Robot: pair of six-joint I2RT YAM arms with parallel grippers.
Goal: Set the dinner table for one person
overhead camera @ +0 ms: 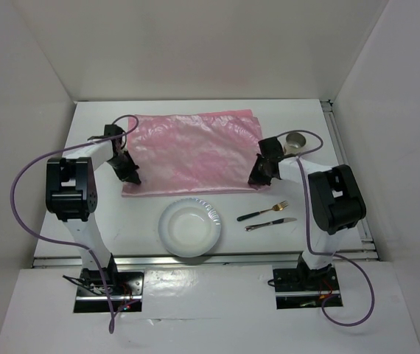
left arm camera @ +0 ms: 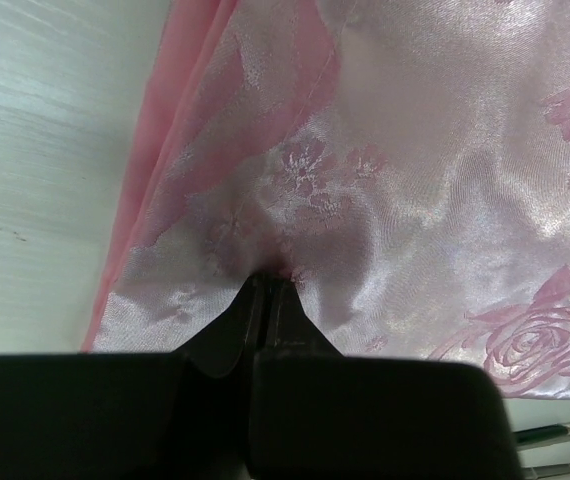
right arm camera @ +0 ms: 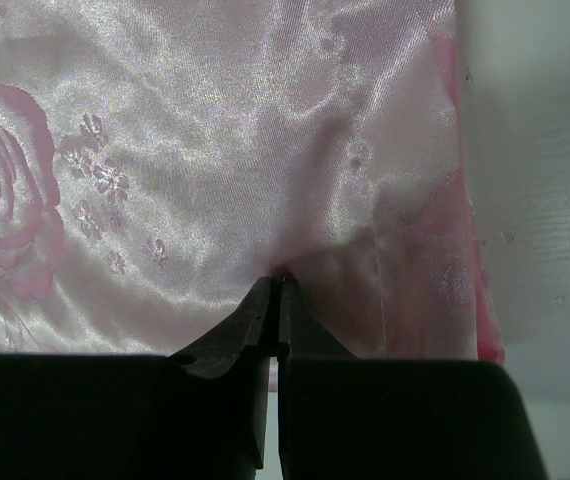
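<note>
In the top external view, the white tabletop is seen filling the enclosure, with a pink cloth spread across its far half. The left end effector is placed at the cloth's near left corner and the right end effector at its near right corner. A white plate is set on bare tabletop just beside the cloth's near edge. A fork and a knife are laid to its right, and a metal cup is partly hidden behind the right arm.

In the left wrist view, the left end effector is shown fully closed, with a small pucker of rose-patterned fabric pinched between its tips near the cloth's left hem. Bare tabletop is seen beyond that hem.

In the right wrist view, the right end effector is likewise shown closed on a fold of the cloth, close to the right hem.

The step in hand is judged to be the laying and straightening of the cloth, held at both near corners. None of the tableware has been placed on it yet. For the next move, the two grippers would need to be opened so that the fabric is left where it lies. The plate lies close to the near edge and would have to be avoided. The plate, fork and knife could be fetched once both grips are released.
</note>
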